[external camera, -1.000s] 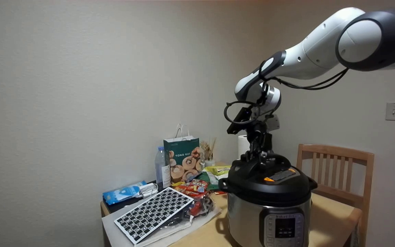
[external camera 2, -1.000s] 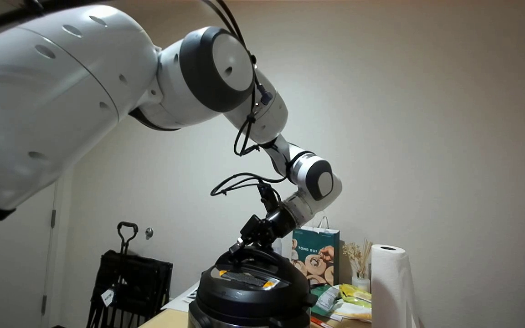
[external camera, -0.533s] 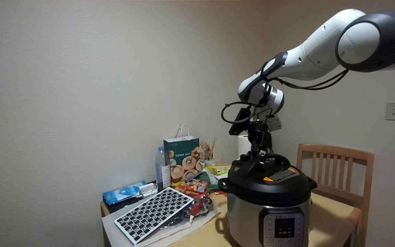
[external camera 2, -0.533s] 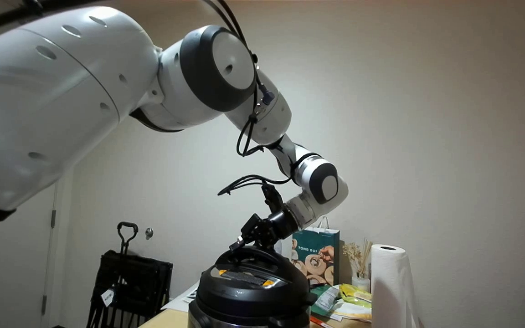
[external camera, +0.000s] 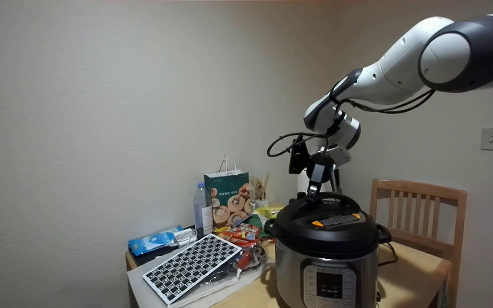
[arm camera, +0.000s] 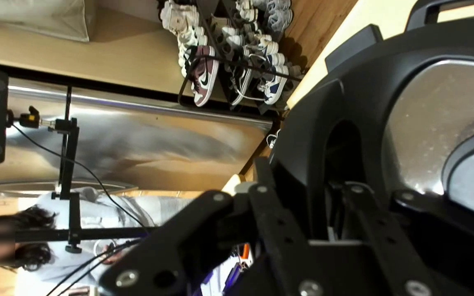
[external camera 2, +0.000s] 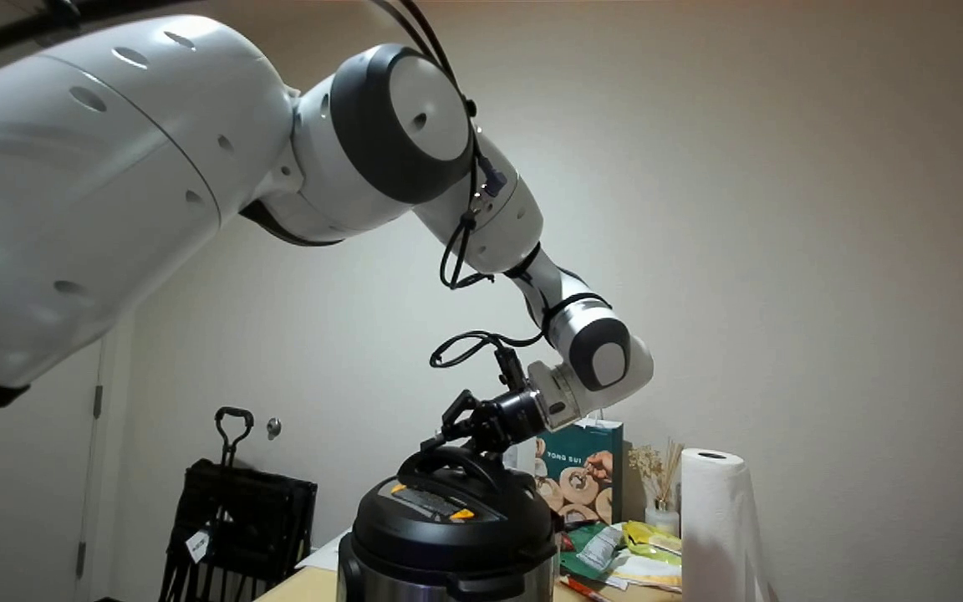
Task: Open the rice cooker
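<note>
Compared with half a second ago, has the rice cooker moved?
Yes. In an exterior view, the rice cooker has shifted left in the picture, nearer to the unmoved checkered board; it has turned a little too.

Open air above checkered board (external camera: 192, 268), bulky rice cooker (external camera: 328, 249) nearby

Home interior: a rice cooker (external camera: 328, 246), wooden chair (external camera: 420, 189), paper-towel roll (external camera 2: 715, 527) and rows of shoes (arm camera: 235, 41) indicate a domestic setting.

The rice cooker (external camera: 327, 250) is smooth metal and plastic.
</note>
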Motion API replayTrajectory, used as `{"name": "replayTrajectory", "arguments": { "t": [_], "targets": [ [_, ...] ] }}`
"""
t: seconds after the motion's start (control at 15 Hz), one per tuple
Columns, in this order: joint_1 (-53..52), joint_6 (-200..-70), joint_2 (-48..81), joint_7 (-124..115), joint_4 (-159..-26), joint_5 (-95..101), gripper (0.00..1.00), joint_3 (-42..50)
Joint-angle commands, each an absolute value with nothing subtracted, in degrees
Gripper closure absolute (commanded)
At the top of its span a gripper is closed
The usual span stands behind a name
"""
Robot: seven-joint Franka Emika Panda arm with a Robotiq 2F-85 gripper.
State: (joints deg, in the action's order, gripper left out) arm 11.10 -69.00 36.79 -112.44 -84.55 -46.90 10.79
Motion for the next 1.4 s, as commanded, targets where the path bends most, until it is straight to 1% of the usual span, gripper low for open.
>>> {"name": "replayTrajectory", "arguments": {
  "t": [0.0,0.13,0.2,0.33,0.4,0.47,0.6,0.73,1.0,1.33],
  "targets": [
    [10.76,-76.04,36.71,-118.08,-86.63,-54.74,0.93,10.49],
    [10.33,-79.14,35.51,-120.19,-88.42,-56.55,0.93,10.51],
    [10.94,-72.98,36.18,-119.33,-86.09,-51.63,0.70,10.52],
    [10.78,-74.47,35.64,-120.31,-87.14,-52.64,0.70,10.50],
    [10.77,-74.58,35.55,-120.31,-87.29,-52.68,0.78,10.50],
    [10.57,-74.57,35.40,-120.44,-87.28,-51.86,0.93,10.65],
    [9.58,-76.13,34.33,-122.37,-88.07,-50.71,0.93,11.06],
    [7.40,-81.23,32.65,-124.95,-89.35,-47.34,0.93,12.57],
    [5.87,-82.17,31.82,-129.46,-88.12,-42.41,0.93,12.70],
    [4.98,-85.68,33.54,-135.88,-85.57,-44.30,0.93,11.41]
  ]
}}
